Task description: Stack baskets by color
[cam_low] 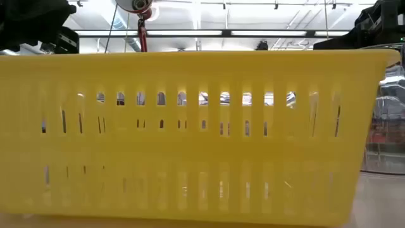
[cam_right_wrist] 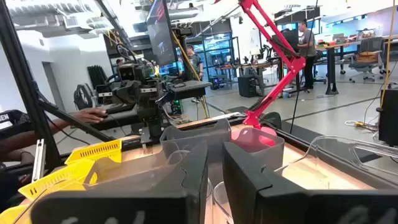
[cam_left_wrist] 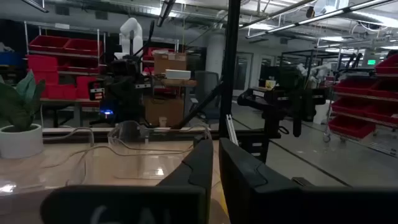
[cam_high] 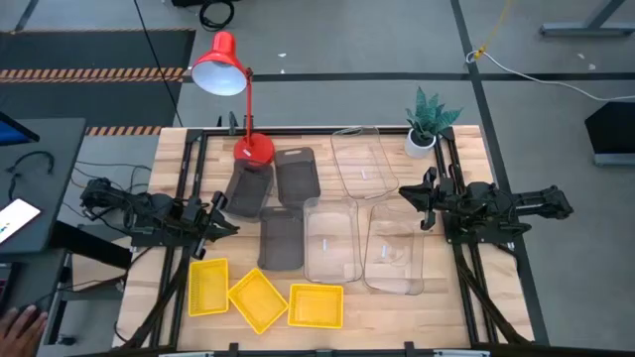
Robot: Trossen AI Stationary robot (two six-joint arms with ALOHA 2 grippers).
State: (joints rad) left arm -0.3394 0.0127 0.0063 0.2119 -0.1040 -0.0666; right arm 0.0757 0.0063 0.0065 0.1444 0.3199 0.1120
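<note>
even, bright overhead light fills the high view, and shadows on the wooden table (cam_high: 149, 213) are faint and short. in the low view a yellow basket (cam_low: 190, 136) sits close and soft, backlit through its slots by ceiling strip lights (cam_low: 253, 33). both wrist views blur their near dark fingers (cam_left_wrist: 205, 165); clear baskets (cam_high: 392, 248) show pale glare.

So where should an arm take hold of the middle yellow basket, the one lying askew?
Probably by a long rim wall, coming straight down. The middle yellow basket lies open side up, turned diagonally between its two neighbours, so the fingers would need to rotate to straddle that wall. The left gripper is the closer one.
</note>
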